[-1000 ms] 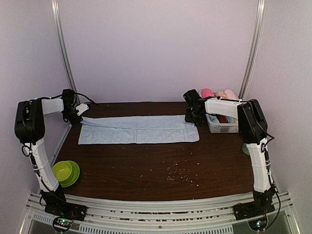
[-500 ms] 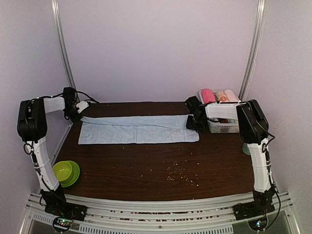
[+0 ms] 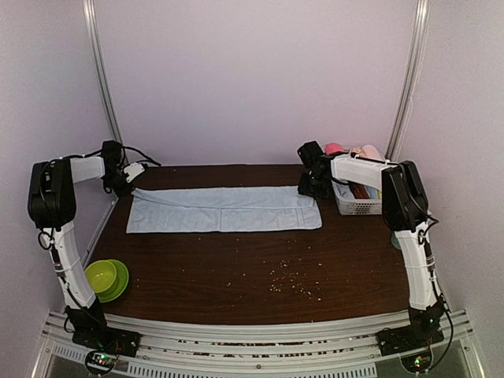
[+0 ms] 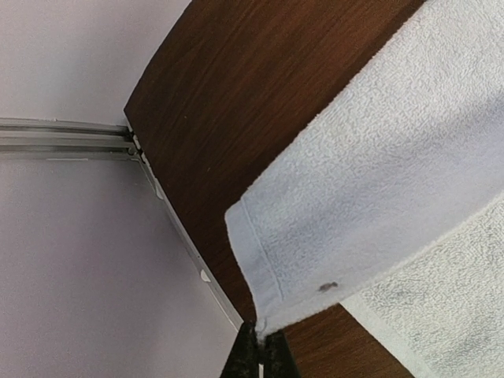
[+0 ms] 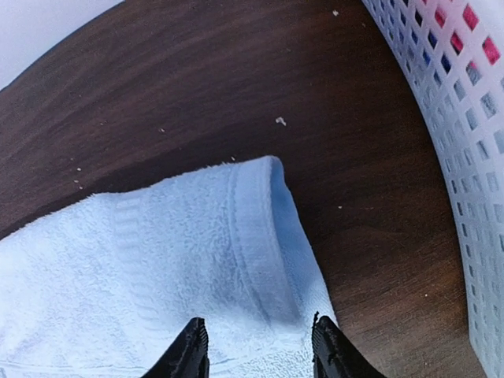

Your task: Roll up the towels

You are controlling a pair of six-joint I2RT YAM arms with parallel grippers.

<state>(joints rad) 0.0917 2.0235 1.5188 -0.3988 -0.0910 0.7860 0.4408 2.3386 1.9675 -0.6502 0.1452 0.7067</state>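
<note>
Pale blue terry-cloth towel lies folded in a long strip across the far side of the dark brown wooden table, with a gripper at each far corner, probably to keep it straight for rolling. Left wrist: left gripper pinched together on the hem corner. Right wrist: right gripper, fingers apart, straddles the opposite corner beside the white lattice basket, gripping nothing.

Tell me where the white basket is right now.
In the top view, the white basket sits at the table's far right, beyond the light blue towel's right end, beside the right gripper.
</note>
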